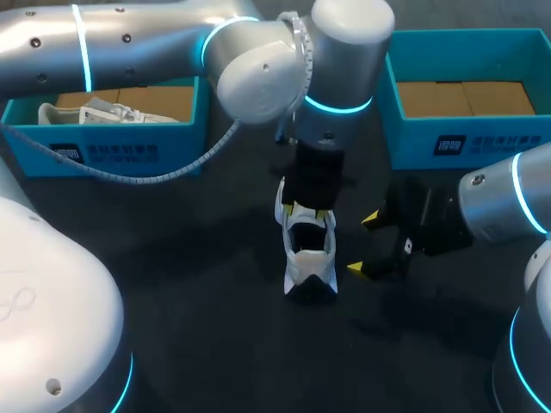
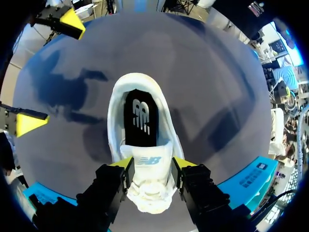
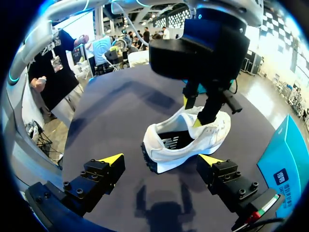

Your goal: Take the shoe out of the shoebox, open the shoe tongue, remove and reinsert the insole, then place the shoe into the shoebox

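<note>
At table centre my left gripper [image 2: 152, 167] pinches the shoe [image 1: 310, 258] by its tongue [image 2: 149, 158]; right gripper [image 3: 161, 158] spread wide beside it, not touching; dark table [image 1: 189, 284].

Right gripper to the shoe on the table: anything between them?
Nothing visible. Only bare table lies between the open right gripper and the shoe. The left gripper is shut on the shoe at its tongue from above, so that end is taken; the heel end looks free.
</note>
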You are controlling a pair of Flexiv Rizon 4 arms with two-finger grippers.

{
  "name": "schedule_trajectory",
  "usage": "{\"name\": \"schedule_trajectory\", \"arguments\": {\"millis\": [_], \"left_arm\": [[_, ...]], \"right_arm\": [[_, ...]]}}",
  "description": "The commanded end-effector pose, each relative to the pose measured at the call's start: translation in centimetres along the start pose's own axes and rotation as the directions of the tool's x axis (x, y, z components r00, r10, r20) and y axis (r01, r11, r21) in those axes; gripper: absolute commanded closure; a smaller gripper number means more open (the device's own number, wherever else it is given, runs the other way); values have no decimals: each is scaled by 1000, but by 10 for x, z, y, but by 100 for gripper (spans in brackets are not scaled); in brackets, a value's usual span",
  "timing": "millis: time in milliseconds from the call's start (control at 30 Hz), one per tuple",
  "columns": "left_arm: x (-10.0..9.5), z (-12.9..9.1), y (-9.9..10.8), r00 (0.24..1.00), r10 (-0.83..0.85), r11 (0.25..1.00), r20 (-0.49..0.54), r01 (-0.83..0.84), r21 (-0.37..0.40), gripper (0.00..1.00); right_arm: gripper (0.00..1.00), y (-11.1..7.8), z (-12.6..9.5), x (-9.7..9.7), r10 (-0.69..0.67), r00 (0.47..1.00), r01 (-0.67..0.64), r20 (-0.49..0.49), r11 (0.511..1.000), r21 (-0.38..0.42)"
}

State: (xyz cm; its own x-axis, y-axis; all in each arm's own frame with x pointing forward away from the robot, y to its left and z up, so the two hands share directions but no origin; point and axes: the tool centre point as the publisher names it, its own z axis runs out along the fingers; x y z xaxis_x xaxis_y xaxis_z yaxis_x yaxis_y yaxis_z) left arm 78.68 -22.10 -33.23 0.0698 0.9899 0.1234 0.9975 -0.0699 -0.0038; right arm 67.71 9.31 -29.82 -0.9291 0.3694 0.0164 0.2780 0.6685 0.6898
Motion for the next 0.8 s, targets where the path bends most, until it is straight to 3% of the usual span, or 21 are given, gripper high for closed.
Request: {"name": "schedule_trajectory", "arguments": {"millis": [33, 233, 267, 300, 367, 467, 500, 533, 567, 800], "left_arm": [[-2, 8, -4, 1000, -30, 1000, -7, 30, 2, 47], [2, -9, -3, 973, -226, 974, 42, 225, 20, 45], [3, -13, -2, 964, -260, 965, 47, 259, 29, 37], [5, -15, -2, 948, -316, 948, 31, 314, 53, 40], [8, -19, -3, 914, -406, 913, 29, 403, 60, 30], [10, -21, -6, 850, -527, 850, -17, 527, -17, 27], [10, -22, -9, 834, -551, 834, -17, 551, 6, 21], [9, -24, -11, 811, -584, 812, -31, 583, -33, 14], [9, -26, -14, 805, -593, 805, -28, 593, -26, 0], [9, -26, -14, 805, -593, 805, -28, 593, -26, 0]], "right_arm": [[0, 0, 0, 1, 0, 1000, 0, 2, 1000, 1], [0, 0, 0, 1, 0, 1000, 0, 2, 1000, 1], [0, 0, 0, 1, 0, 1000, 0, 2, 1000, 1], [0, 0, 0, 1, 0, 1000, 0, 2, 1000, 1], [0, 0, 0, 1, 0, 1000, 0, 2, 1000, 1], [0, 0, 0, 1, 0, 1000, 0, 2, 1000, 1], [0, 0, 0, 1, 0, 1000, 0, 2, 1000, 1], [0, 0, 0, 1, 0, 1000, 0, 2, 1000, 1], [0, 0, 0, 1, 0, 1000, 0, 2, 1000, 1], [0, 0, 0, 1, 0, 1000, 0, 2, 1000, 1]]}}
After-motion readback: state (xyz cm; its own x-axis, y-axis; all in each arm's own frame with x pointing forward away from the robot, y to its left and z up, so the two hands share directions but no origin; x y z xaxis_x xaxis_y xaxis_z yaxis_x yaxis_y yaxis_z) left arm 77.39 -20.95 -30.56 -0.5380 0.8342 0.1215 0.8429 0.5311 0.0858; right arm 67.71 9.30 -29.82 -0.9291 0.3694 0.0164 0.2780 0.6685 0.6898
